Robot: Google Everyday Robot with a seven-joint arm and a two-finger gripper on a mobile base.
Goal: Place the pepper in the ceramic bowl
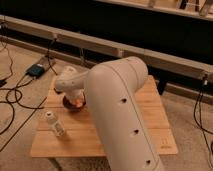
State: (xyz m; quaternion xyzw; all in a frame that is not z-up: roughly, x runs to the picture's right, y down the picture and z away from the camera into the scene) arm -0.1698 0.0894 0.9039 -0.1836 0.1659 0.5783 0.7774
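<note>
The dark maroon ceramic bowl (73,104) sits on the left part of the wooden table (145,112). An orange patch inside it, likely the pepper (77,103), shows just under the arm's end. My gripper (75,98) is at the end of the big white arm (117,105), directly over the bowl. The arm's wrist hides most of it.
A small clear bottle with a white cap (55,123) stands on the table in front of the bowl. Black cables (15,100) and a dark box (37,70) lie on the floor to the left. A long dark wall with a rail runs behind the table.
</note>
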